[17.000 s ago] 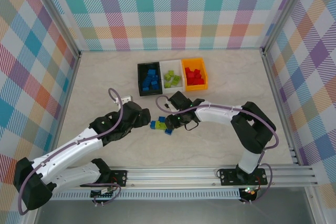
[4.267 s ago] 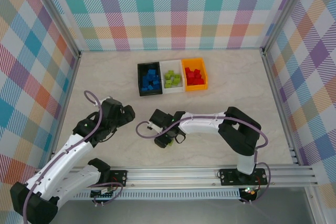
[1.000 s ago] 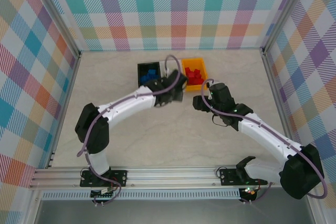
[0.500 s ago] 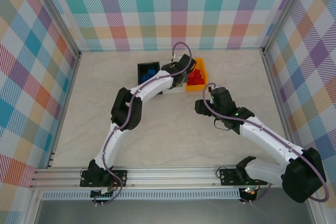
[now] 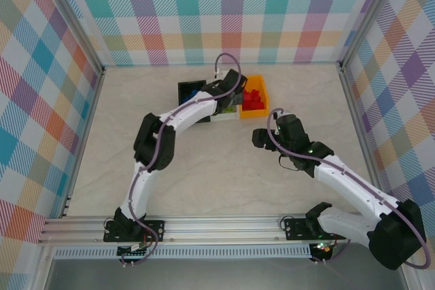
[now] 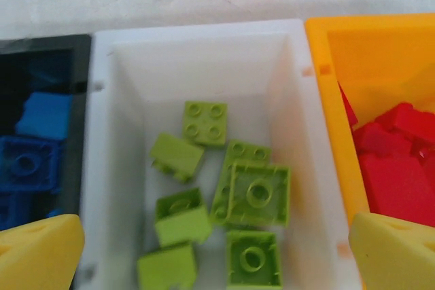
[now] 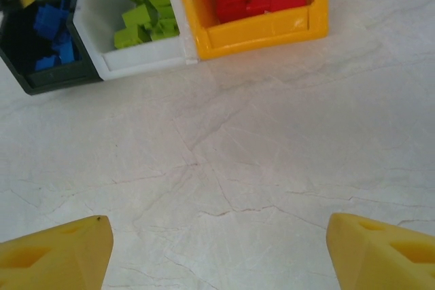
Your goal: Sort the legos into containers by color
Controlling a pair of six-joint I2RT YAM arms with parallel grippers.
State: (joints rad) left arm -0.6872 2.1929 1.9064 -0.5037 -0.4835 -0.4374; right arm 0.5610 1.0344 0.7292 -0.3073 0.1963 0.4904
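Observation:
Three containers stand in a row at the back. The black bin (image 6: pixel 41 42) holds blue legos (image 6: pixel 44 117). The white bin (image 6: pixel 102 134) holds several lime green legos (image 6: pixel 258 191), and the orange bin (image 6: pixel 326 100) holds red legos (image 6: pixel 397 168). My left gripper (image 6: pixel 217 256) hangs open just above the white bin, its yellow fingertips (image 6: pixel 41 252) spread wider than the bin. In the top view the left gripper (image 5: pixel 233 96) covers most of the white bin (image 5: pixel 224 116). My right gripper (image 5: pixel 259 138) is open over the marbled table (image 7: pixel 224 168), in front of the orange bin (image 7: pixel 258 28).
Plaid walls (image 5: pixel 231 11) enclose the table on three sides, with metal posts at the corners. An aluminium rail (image 5: pixel 224 225) carrying both arm bases runs along the near edge. The left arm (image 5: pixel 153 144) stretches from its base across the table's middle to the bins.
My left gripper moved back from the bins' front to above the white bin. My right gripper opened wider and drifted toward the right and the back.

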